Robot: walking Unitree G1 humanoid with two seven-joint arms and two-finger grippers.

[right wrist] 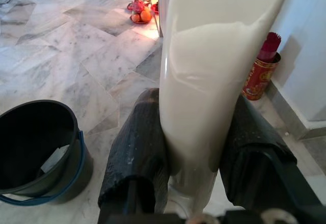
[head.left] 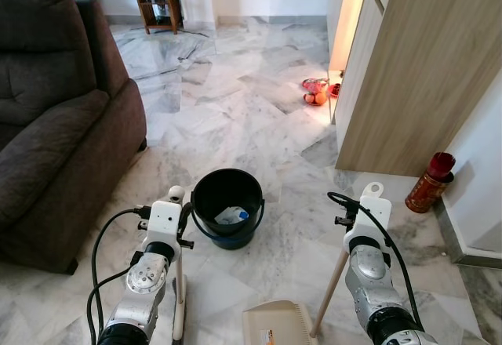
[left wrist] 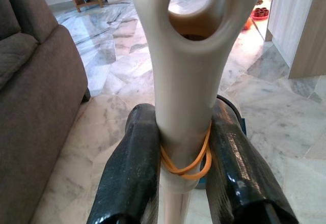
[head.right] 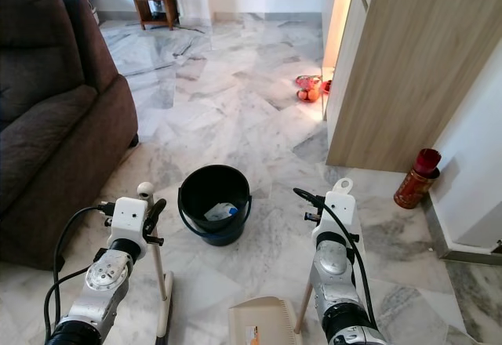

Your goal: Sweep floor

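Your left end effector [left wrist: 183,158] clamps the broom handle [left wrist: 186,81]; your right end effector [right wrist: 198,147] clamps the dustpan handle [right wrist: 214,81]. They stand to either side of the black bucket [head.left: 227,204], which holds white litter [head.left: 232,216].

Daylit interior, evenly bright; head views sharp, no motion blur. Warm orange glow from the lit gap [head.left: 346,23] beside the wooden cabinet [head.left: 423,70], spilling onto the marble floor [head.left: 235,86] at the cabinet's foot. Pale sheen on floor toward the far wall. Soft shadow under the sofa [head.left: 55,125] edge and inside the black bucket [head.left: 227,204]. Wrist views: cream handles [left wrist: 186,81] close, slightly soft, specular highlights on glossy black fingers [left wrist: 130,178]; background sharp.
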